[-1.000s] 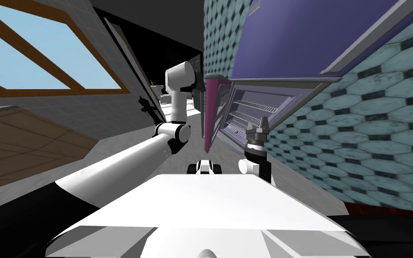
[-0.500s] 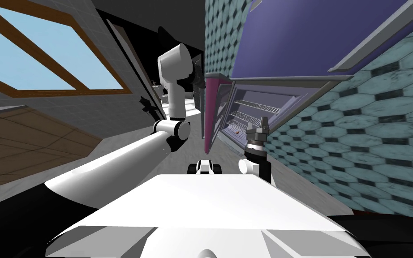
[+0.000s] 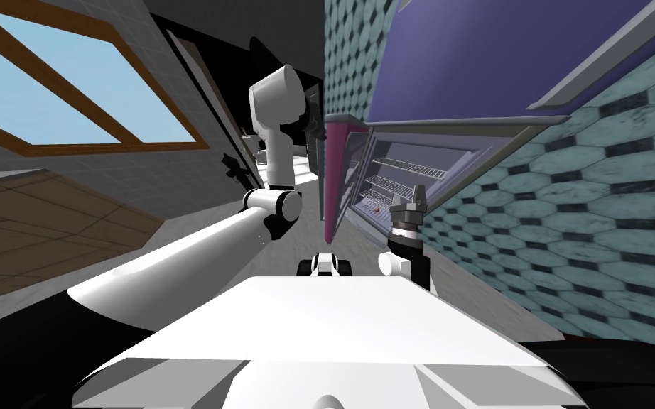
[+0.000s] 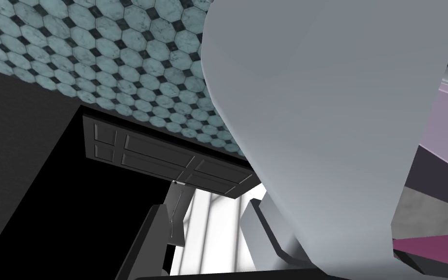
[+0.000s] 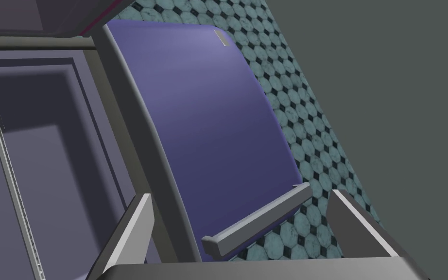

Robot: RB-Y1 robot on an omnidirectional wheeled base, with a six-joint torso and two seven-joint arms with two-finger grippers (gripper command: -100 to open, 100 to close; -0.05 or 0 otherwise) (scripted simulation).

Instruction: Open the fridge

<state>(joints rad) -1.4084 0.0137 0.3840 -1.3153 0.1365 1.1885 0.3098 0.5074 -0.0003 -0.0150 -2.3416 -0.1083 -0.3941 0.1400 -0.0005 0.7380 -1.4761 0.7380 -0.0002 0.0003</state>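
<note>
The fridge (image 3: 418,167) stands against the tiled wall, its lower compartment showing wire shelves (image 3: 404,170). Its lower door (image 3: 331,177), magenta-edged, is swung wide open. The purple upper door (image 3: 489,50) with a grey bar handle (image 5: 257,214) is closed. My left arm is raised, and its left gripper (image 3: 312,124) sits at the open door's top edge. In the left wrist view a broad light grey surface (image 4: 325,121) lies against one finger (image 4: 267,228); the left gripper (image 4: 213,233) is open, nothing between. My right gripper (image 3: 413,199) is open and empty before the shelves, aimed up at the purple door (image 5: 208,121).
Teal hexagon-tiled wall (image 3: 589,184) runs along the right. A window (image 3: 56,85) and wooden floor panel (image 3: 35,227) lie to the left. A dark panelled door (image 4: 160,160) hangs open beyond the fridge, with a black area beside it. Grey floor (image 3: 198,220) stretches ahead.
My left arm has lifted, its elbow moving up and a little left by the open door's top edge. The right arm has stayed put.
</note>
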